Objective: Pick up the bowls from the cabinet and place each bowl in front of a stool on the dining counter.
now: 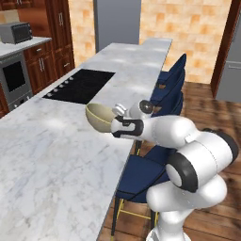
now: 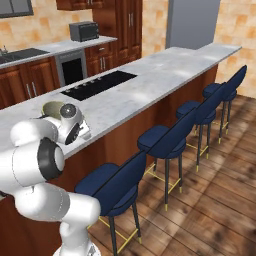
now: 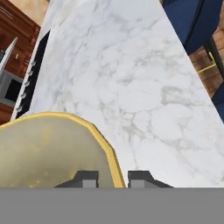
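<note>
The two-finger gripper (image 3: 112, 178) is clenched on the thin yellow rim of the round, deep beige-olive ceramic bowl (image 3: 48, 151); in the hand view one dark fingertip sits inside the bowl's wall and the other just outside it. From the left base view the gripper (image 1: 113, 123) holds the bowl (image 1: 99, 116) tilted, its opening turned up and toward the hand, above the long white-grey veined marble dining counter (image 1: 61, 155), near the counter's stool-side edge. Whether the bowl's underside touches the marble cannot be told. The right base view shows the same bowl (image 2: 53, 109) behind the wrist, over the near part of the counter (image 2: 150, 80).

The black inset cooktop (image 1: 80, 85) lies farther along the counter, apart from the bowl. Navy blue padded stools (image 2: 167, 140) with thin dark legs and yellowish footrest rings stand in a row along the counter's reddish-brown wood base; the nearest one (image 1: 141, 176) is just below and beside the held bowl.
</note>
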Robot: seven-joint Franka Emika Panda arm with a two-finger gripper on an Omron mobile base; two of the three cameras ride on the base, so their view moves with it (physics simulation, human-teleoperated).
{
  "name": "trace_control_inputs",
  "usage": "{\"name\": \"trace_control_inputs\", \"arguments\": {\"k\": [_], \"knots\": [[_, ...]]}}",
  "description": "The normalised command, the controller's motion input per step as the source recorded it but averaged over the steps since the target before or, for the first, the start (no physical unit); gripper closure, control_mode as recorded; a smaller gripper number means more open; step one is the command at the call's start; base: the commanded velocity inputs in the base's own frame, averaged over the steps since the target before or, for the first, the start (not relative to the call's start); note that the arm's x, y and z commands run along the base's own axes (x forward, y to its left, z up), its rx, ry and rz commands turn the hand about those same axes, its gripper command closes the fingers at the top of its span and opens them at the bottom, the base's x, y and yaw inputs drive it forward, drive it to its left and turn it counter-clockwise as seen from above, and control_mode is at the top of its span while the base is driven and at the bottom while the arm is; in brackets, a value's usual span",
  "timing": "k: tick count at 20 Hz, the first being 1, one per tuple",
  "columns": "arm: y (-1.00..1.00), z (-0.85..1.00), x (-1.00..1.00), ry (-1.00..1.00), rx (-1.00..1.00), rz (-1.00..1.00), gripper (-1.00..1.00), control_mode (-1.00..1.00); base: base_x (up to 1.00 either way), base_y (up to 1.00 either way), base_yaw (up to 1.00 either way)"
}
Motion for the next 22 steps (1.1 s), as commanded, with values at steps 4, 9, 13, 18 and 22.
{"name": "trace_control_inputs", "arguments": {"k": [4,9,13,18,22], "knots": [[0.10,0.76,-0.01,-0.12,-0.01,0.00,1.00,-1.00,0.00,0.00,0.00],[0.01,0.07,0.00,-0.01,0.00,0.00,1.00,-1.00,0.00,0.00,0.00],[0.00,-0.16,0.00,0.00,-0.07,0.00,1.00,-1.00,0.00,0.00,0.00],[0.00,-0.61,0.00,0.00,-0.24,0.03,1.00,-1.00,0.00,0.00,0.00],[0.00,0.00,0.00,0.00,-0.01,0.00,-1.00,-1.00,0.00,0.00,0.00]]}}
